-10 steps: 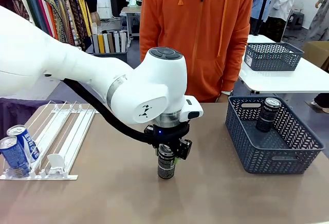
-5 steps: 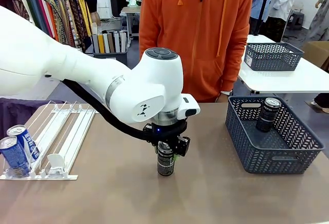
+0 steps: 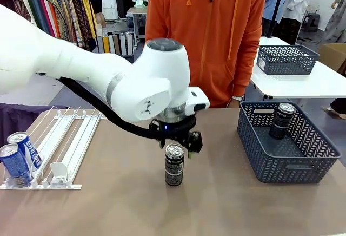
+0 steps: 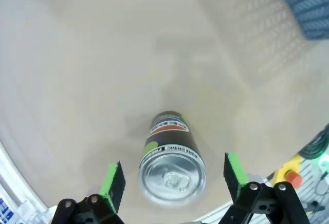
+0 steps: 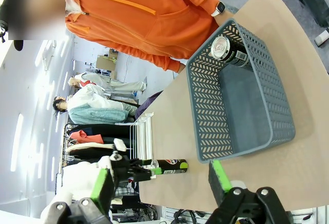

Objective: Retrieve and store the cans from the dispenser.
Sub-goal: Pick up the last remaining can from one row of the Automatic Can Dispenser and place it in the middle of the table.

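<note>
Now, front view: the left gripper [image 3: 177,143] has let go and risen; the black aluminium drink can [image 3: 174,165] stands upright, freed, the grey lattice basket [image 3: 270,155] at its three o'clock. Left wrist view: green pads [image 4: 112,179] clear of it. Right wrist view: the right gripper [image 5: 159,180] gapes empty, likely next to carry it.

Your left gripper [image 3: 177,142] has let go of the dark can [image 3: 174,166]. A second ago its jaws clamped the can's upper half; now they stand wide apart, clear of its sides, and have lifted to just above its silver top. The can now stands upright on the table [image 3: 108,203], unheld.
</note>
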Robot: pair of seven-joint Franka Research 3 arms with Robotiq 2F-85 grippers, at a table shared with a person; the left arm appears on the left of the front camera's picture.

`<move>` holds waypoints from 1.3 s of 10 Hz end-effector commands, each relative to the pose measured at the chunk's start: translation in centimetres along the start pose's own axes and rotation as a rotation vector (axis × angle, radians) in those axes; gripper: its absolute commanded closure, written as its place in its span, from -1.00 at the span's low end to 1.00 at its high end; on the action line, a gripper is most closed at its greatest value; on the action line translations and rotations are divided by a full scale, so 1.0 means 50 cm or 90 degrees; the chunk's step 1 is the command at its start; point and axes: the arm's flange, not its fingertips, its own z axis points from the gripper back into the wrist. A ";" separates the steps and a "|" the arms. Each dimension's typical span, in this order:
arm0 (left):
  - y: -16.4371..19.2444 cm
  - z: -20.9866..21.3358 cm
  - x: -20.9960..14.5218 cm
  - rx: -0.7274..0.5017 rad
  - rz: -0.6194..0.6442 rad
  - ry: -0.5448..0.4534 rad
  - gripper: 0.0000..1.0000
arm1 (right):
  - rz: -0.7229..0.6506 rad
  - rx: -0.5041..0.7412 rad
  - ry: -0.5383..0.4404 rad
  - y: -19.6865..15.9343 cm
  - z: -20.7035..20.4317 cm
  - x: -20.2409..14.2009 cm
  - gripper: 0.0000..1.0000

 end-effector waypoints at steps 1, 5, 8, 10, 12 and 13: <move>0.069 0.168 -0.048 -0.039 0.020 -0.084 -1.00 | 0.015 0.023 -0.010 0.002 -0.002 0.004 -1.00; 0.478 0.426 -0.218 -0.229 0.164 -0.129 -1.00 | 0.015 0.023 -0.010 0.002 -0.002 0.004 -1.00; 0.732 0.454 -0.379 -0.470 0.231 -0.180 -1.00 | 0.015 0.023 -0.010 0.002 -0.002 0.004 -1.00; 0.835 0.427 -0.516 -0.612 0.275 -0.246 -1.00 | 0.015 0.023 -0.010 0.002 -0.002 0.004 -1.00; 0.898 0.365 -0.633 -0.699 0.339 -0.302 -1.00 | 0.015 0.023 -0.010 0.002 -0.002 0.004 -1.00; 0.899 0.347 -0.646 -0.717 0.349 -0.282 -1.00 | 0.015 0.023 -0.010 0.002 -0.002 0.004 -1.00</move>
